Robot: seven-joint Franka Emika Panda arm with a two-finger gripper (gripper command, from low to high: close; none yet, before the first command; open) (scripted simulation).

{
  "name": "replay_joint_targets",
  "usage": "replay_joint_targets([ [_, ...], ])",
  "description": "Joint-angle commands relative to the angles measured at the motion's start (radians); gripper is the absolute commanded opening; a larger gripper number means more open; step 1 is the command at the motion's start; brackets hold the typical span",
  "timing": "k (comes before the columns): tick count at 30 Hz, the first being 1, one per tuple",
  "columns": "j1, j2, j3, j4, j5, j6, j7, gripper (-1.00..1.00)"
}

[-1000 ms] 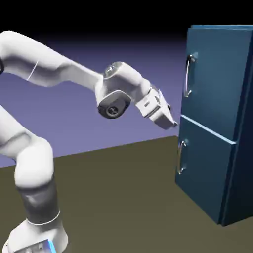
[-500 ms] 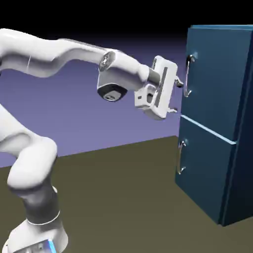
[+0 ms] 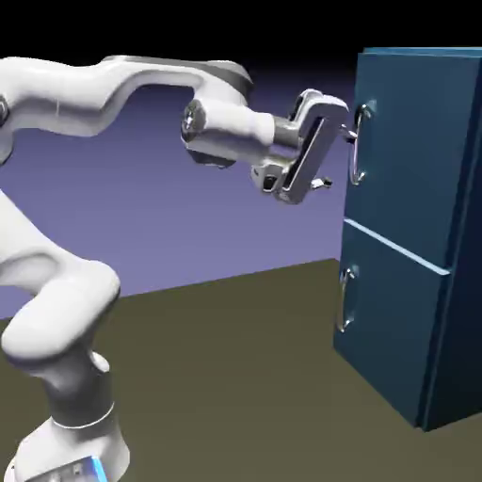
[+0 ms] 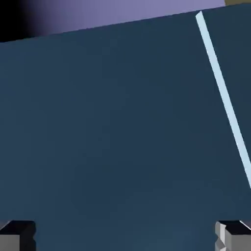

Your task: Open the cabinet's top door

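The cabinet (image 3: 442,311) is a tall dark blue box at the exterior view's right. Its top door (image 3: 409,160) is shut and carries a curved silver vertical handle (image 3: 358,146). My gripper (image 3: 337,157) is open just left of that handle, at its height, turned so one fingertip (image 3: 350,132) sits above the other, with nothing between them. In the hand view the top door (image 4: 112,132) fills the picture. A pale seam (image 4: 225,98) runs diagonally at the right. My gripper (image 4: 125,238) shows as two grey tips far apart at the bottom corners. The handle does not show there.
Below the top door sits the lower blue panel (image 3: 391,320) with its shorter silver handle (image 3: 346,299). The cabinet stands on a dark olive floor (image 3: 226,377). My white arm (image 3: 113,85) arches over from the left.
My hand has risen from about the seam's height to the top handle's height, moved right toward it, and rolled so the fingers stand one above the other. The jaws stayed open.
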Motion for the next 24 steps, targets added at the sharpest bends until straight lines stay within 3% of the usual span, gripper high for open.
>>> replay_joint_targets([
  [1, -0.015, -0.003, 0.016, 0.009, 0.044, -0.002, 0.014, 0.0],
  [24, -0.368, -0.076, 0.374, 0.222, 1.044, -0.036, 0.347, 0.0],
])
